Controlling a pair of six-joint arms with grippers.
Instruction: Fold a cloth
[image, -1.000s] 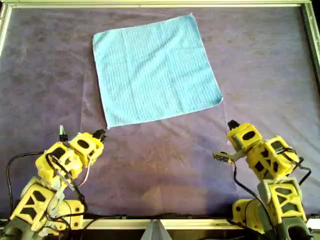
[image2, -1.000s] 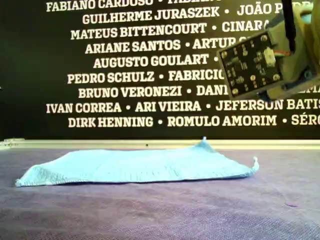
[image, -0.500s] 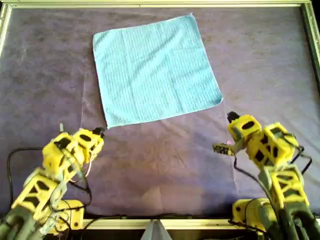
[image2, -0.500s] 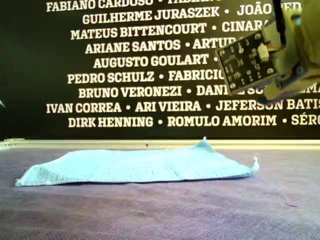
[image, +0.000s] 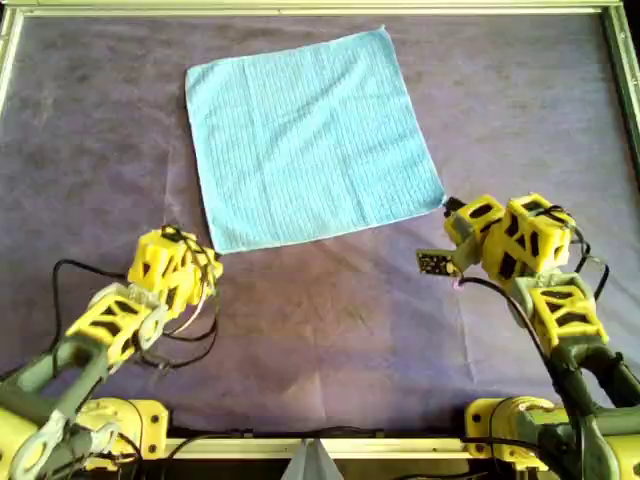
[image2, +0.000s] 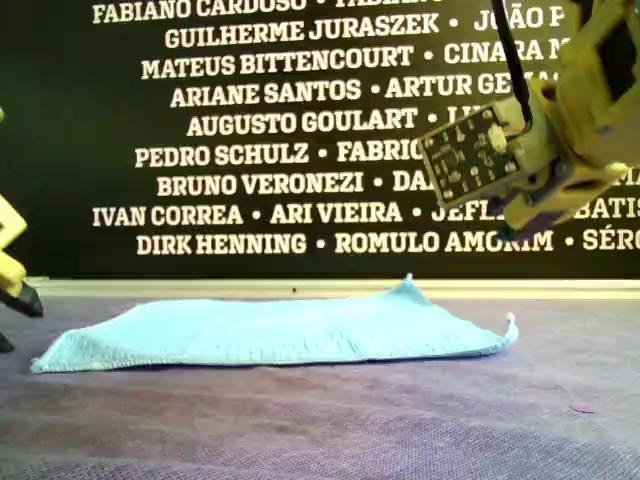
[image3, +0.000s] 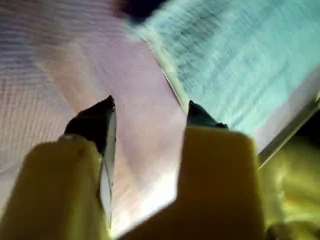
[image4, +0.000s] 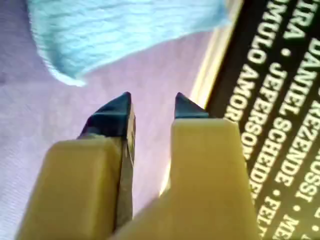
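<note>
Overhead: cloth (image: 311, 140) flat, ungripped

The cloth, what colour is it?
Light sky blue; the cloth shows best in the overhead view.

white names stand in rows on the black wall (image2: 250, 150) behind the surface's far edge: "guilherme juraszek", "mateus bittencourt", "ariane santos", "augusto goulart", "pedro schulz", "bruno veronezi", "ivan correa", "ari vieira", "dirk henning", "romulo amorim".

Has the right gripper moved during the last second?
Yes. In the overhead view the right gripper has moved toward the cloth, now near its corner.
</note>
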